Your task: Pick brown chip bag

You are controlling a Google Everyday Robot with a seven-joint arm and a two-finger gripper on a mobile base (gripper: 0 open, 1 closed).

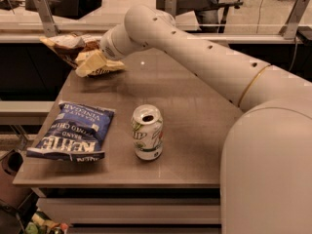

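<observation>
The brown chip bag is crumpled, dark brown with a cream-yellow end, and sits at the table's far left corner. My gripper is at the end of the white arm, which reaches across the table from the right. The gripper is right at the bag's right side and is mostly hidden behind the wrist and the bag. The pale end of the bag sticks out below the wrist.
A blue-and-white Kettle chip bag lies flat at the front left of the brown table. An opened green-and-white can stands upright near the front middle. A counter with metal posts runs behind the table.
</observation>
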